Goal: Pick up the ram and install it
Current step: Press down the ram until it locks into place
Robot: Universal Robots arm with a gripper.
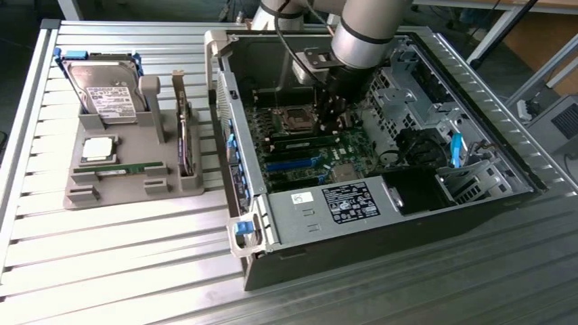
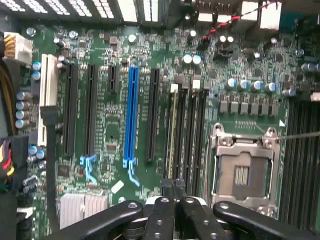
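Observation:
My gripper (image 1: 332, 126) is down inside the open computer case (image 1: 470, 88), over the motherboard (image 1: 348, 145). In the wrist view its fingers are pressed together, so the gripper (image 2: 172, 186) is shut with nothing between them. The ram (image 2: 173, 130) stands edge-on in a black memory slot beside the CPU socket (image 2: 242, 172). My fingertips are right at the near end of it; I cannot tell if they touch. In the exterior view the ram (image 1: 302, 143) is a thin green strip on the board just below the gripper.
A grey holder (image 1: 126, 186) at the exterior view's left carries a similar green stick (image 1: 122, 167), a processor (image 1: 97, 149), a hard drive (image 1: 104, 88) and an upright card (image 1: 185, 135). Empty black slots and a blue slot (image 2: 132, 115) flank the ram. Case walls ring the board.

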